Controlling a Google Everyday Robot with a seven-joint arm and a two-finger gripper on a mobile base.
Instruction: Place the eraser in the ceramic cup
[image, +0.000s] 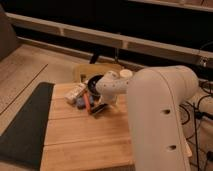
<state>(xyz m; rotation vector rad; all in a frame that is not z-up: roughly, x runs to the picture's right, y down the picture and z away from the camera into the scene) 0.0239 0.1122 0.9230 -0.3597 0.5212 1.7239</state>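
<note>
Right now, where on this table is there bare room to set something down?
The near half of the table, between the dark mat and the robot's arm, is bare. The far end is crowded: cup, white box, blue piece, pen and eraser sit bunched together, with the hand low among them beside the cup.

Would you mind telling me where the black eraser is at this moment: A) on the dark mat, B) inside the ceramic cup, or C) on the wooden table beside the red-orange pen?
C: the eraser lies on the wooden table just right of the red-orange pen, outside the ceramic cup, with the gripper at the arm's end close above it.
</note>
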